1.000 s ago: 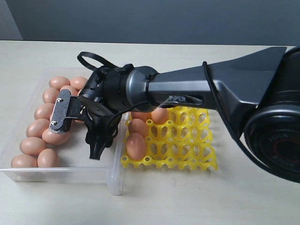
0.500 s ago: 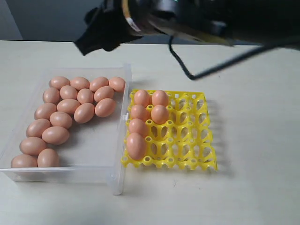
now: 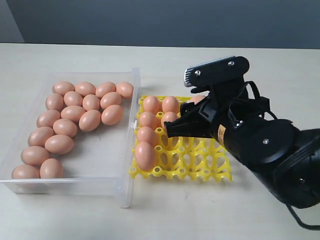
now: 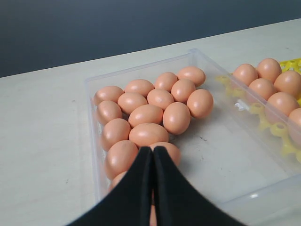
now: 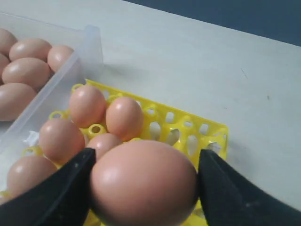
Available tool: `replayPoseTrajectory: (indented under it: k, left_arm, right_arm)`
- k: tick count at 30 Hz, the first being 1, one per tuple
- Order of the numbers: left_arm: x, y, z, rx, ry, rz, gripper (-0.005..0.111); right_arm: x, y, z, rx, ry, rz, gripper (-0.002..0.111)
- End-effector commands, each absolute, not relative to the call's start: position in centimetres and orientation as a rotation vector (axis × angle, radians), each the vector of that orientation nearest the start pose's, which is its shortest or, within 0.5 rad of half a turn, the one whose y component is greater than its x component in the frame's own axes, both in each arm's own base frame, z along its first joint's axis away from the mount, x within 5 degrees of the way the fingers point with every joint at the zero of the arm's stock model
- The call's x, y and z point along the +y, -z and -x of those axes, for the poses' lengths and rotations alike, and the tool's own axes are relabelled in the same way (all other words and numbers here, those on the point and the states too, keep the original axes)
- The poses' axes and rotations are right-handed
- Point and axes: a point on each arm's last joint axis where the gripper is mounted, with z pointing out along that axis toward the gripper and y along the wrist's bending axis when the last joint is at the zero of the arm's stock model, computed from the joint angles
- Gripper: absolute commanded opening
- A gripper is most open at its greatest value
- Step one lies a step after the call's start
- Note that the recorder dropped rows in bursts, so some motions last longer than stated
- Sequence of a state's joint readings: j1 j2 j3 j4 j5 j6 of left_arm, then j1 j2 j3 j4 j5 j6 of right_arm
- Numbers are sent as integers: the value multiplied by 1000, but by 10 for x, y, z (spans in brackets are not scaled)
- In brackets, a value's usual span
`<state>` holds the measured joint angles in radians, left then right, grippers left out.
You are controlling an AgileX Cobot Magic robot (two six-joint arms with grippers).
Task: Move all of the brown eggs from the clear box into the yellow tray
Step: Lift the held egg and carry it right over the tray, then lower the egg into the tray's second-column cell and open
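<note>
Pale tabletop (image 3: 165,215): right gripper (image 5: 143,188) grips a brown egg (image 5: 141,172) over the yellow tray (image 5: 214,134), likely bound for an empty cup (image 5: 173,136).

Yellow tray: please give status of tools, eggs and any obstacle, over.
Right tool shut on one brown egg, over yellow tray. Left tool shut, empty, facing clear box. Many more eggs left in box. Free cups open, nothing in the way.

A pale beige, matte worktop (image 3: 60,215) fills most of every view, and the right wrist view shows a few faint dark specks on it. Behind its far edge stands a dark blue-grey wall (image 3: 150,20). A lighter grey panel (image 3: 9,20) shows at the exterior view's left edge.
</note>
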<state>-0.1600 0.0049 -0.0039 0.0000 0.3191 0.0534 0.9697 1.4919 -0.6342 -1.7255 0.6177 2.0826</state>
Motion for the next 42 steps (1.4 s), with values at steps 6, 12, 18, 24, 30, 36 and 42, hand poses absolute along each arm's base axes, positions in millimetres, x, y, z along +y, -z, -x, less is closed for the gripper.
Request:
replayPoseTrajectory:
  k: [6, 12, 18, 24, 30, 36, 42]
  left_arm:
    - [-9, -185, -54, 1783, 78, -191, 0]
    - [-9, -185, -54, 1783, 78, -191, 0]
    - [-9, -185, -54, 1783, 78, -191, 0]
    - [-9, -185, -54, 1783, 78, -191, 0]
    - [-9, -185, -54, 1783, 78, -191, 0]
    - [-9, -185, -54, 1783, 78, -191, 0]
    - [-9, -185, -54, 1783, 78, -191, 0]
  right_arm:
    - [228, -250, -223, 2214, -1115, 440, 0]
    - [189, -250, -252, 2109, -871, 509, 0]
    - [180, -214, -240, 2077, -822, 533, 0]
    - [174, -185, -231, 2013, -856, 494, 0]
    - [173, -160, -229, 2070, -816, 551, 0]
    - [174, -145, -230, 2105, -794, 576, 0]
    - [174, -129, -234, 2146, -765, 565, 0]
